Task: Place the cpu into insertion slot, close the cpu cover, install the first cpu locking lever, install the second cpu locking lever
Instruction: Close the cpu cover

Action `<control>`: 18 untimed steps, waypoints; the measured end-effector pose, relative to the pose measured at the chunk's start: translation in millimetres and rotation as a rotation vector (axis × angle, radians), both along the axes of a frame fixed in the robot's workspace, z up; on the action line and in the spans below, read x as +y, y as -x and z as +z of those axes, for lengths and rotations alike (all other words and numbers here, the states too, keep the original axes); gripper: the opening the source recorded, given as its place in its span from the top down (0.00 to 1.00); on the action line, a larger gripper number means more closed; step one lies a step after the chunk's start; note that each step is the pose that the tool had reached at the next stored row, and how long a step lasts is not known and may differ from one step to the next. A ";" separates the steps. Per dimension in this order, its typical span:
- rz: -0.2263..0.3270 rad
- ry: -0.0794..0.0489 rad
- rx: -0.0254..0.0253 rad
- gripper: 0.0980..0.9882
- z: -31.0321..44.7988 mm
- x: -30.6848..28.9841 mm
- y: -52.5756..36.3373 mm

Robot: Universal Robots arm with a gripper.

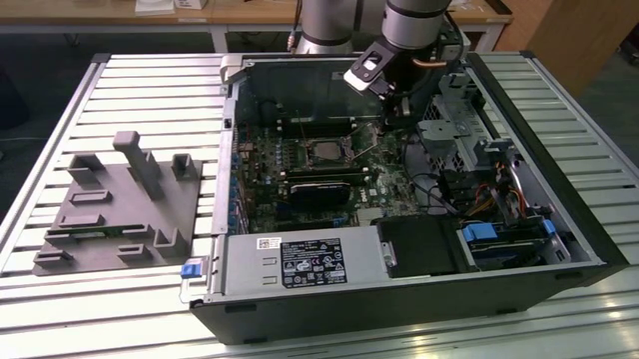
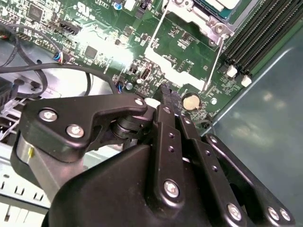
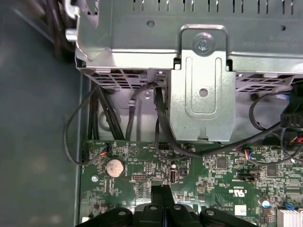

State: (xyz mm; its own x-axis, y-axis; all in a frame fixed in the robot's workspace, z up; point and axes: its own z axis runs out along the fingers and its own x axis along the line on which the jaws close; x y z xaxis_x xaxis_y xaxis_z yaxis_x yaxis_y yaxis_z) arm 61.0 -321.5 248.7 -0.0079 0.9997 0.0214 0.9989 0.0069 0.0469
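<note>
In the exterior view the cpu [image 1: 325, 152], a silver-tan square, lies in the insertion slot [image 1: 305, 154] on the green board inside the open computer case. The cpu cover [image 2: 204, 18], a silver frame, lies around the chip [image 2: 222, 4]. Two thin wire locking levers [image 2: 214, 61] [image 2: 155, 30] run out from the socket; one shows as a slanted rod [image 1: 372, 151]. My gripper [image 1: 387, 129] hangs over the board to the exterior view's right of the socket. Its black fingers [image 2: 165, 97] [image 3: 163, 196] are shut, with nothing seen between them, just above the board near a coin cell [image 2: 191, 101].
A silver drive cage [image 3: 203, 80] with black cables [image 3: 163, 127] stands close beside the gripper. Long black memory slots [image 2: 260, 33] run past the socket. A power supply [image 1: 284, 262] fills the case's near side. A grey fixture block [image 1: 120, 206] sits on the slatted table [image 1: 150, 82].
</note>
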 end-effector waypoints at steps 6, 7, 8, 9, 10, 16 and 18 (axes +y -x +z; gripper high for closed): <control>0.000 0.000 -0.0001 0.99 -10.9 0.0 0.0; 0.000 0.000 0.0000 0.99 -12.1 0.0 0.0; -0.001 0.000 0.0000 0.99 -13.0 0.0 0.0; -0.002 0.000 0.0000 0.99 -13.6 -0.1 0.0; -0.004 0.000 0.0000 0.99 -14.2 -0.1 0.0; -0.016 0.000 0.0000 0.99 -15.8 -0.1 0.1; -0.016 0.000 0.0000 0.99 -15.8 -0.1 0.1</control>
State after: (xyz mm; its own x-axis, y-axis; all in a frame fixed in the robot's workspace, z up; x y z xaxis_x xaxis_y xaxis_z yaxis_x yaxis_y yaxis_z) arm 60.9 -321.5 232.9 0.0083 0.9997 0.0216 0.9989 -0.0093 0.0469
